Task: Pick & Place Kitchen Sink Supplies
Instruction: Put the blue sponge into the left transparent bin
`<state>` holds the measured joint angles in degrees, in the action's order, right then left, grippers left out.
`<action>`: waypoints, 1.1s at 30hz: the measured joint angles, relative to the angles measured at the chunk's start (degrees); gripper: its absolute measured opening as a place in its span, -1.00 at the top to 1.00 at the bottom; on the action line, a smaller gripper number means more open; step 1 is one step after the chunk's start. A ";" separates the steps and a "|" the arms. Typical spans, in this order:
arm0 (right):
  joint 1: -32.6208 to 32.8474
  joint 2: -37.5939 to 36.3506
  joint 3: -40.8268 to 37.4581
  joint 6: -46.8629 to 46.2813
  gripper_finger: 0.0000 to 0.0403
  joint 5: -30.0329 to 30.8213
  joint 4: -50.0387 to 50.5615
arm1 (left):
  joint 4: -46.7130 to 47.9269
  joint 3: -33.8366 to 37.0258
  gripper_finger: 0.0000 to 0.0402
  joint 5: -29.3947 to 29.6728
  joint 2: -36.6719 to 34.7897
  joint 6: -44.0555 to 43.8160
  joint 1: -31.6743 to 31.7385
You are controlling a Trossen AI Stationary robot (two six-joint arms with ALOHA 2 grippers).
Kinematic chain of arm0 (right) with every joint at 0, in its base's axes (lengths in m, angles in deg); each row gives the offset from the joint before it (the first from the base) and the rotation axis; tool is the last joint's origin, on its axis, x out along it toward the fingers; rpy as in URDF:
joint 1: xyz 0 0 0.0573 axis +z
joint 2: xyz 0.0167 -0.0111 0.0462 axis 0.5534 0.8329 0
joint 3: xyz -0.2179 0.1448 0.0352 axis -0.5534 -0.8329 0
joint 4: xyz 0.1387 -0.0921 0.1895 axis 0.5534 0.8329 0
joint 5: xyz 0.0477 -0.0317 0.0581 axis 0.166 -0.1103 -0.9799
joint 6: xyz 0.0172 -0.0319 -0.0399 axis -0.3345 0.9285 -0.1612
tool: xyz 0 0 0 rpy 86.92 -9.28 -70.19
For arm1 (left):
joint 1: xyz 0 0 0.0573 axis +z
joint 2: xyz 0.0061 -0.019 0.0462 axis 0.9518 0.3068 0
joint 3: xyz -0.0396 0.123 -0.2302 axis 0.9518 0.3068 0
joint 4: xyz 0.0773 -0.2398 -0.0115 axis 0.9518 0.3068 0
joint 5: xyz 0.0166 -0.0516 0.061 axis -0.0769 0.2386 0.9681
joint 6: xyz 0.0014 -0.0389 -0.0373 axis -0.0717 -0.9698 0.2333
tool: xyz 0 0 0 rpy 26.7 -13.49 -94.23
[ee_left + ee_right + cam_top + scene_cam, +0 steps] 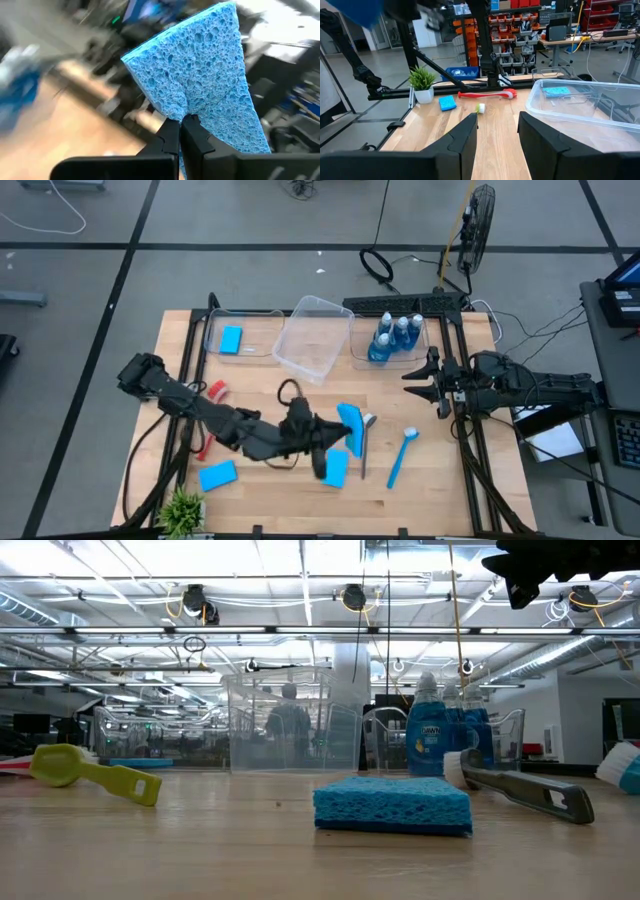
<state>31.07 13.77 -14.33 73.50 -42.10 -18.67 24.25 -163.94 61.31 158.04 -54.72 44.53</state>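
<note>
— Where's our left gripper [181,125]?

— Over the middle of the counter [440,490], and we see it clamped tight on a blue sponge [200,75], held up off the wood.

— And our right gripper [497,127]?

— Parked at the counter's right edge, fingers apart, gripping nothing. Another sponge [392,805] lies flat on the counter.
</note>
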 joint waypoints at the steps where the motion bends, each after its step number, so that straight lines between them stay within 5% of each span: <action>1: 0.00 0.00 0.00 -0.02 0.36 0.00 0.00 | 3.24 0.00 1.00 0.43 -0.01 -4.07 0.47; 16: -0.02 0.00 0.00 0.00 0.36 0.02 0.25 | 45.30 0.00 1.00 2.55 -2.46 -40.74 4.25; 22: -0.01 0.02 0.00 0.00 0.36 0.34 0.26 | 60.81 0.02 1.00 1.66 -7.49 -43.58 7.20; 33: -0.02 0.07 0.01 -0.14 0.36 3.48 0.26 | 85.07 -0.02 1.00 -2.45 -17.89 -37.53 21.62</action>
<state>31.05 13.84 -14.32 73.36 -38.63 -18.41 109.32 -163.97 58.86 140.15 -92.25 66.15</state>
